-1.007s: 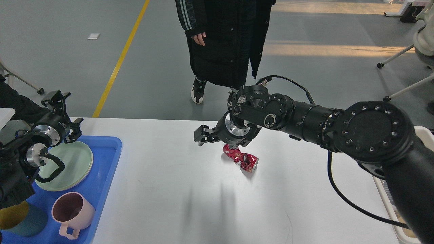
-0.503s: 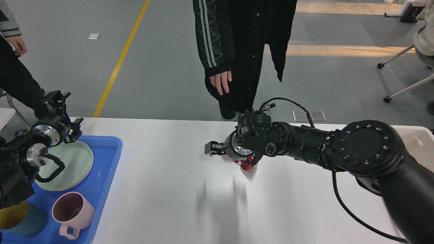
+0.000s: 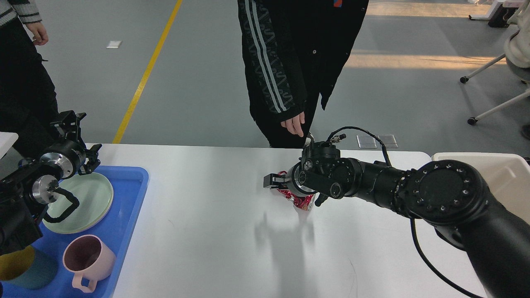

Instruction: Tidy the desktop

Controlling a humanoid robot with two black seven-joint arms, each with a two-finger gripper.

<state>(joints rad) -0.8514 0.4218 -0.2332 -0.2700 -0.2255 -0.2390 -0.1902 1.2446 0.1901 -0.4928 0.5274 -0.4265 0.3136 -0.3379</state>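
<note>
The desktop (image 3: 207,236) is a wide white tabletop that fills the lower view. A crumpled red foil wrapper (image 3: 299,200) lies on it right of centre. My right gripper (image 3: 295,191) has come down over the wrapper, with one finger to its left and the other to its right, and the jaws look open. Much of the wrapper is hidden by the wrist. My left gripper (image 3: 82,137) hangs open and empty over the far corner of the blue tray (image 3: 133,186).
The blue tray holds a pale green plate (image 3: 85,200), a pink mug (image 3: 87,258) and a teal and yellow cup (image 3: 20,271). A cream bin (image 3: 503,174) stands at the right edge. A person in black (image 3: 290,62) stands at the far edge, one hand (image 3: 295,125) close above my right wrist. Another person (image 3: 20,66) stands far left.
My right gripper has dropped and shifted right, down over the red wrapper. The person in black has stepped up to the table and lowered a hand. My left arm has stayed put.
</note>
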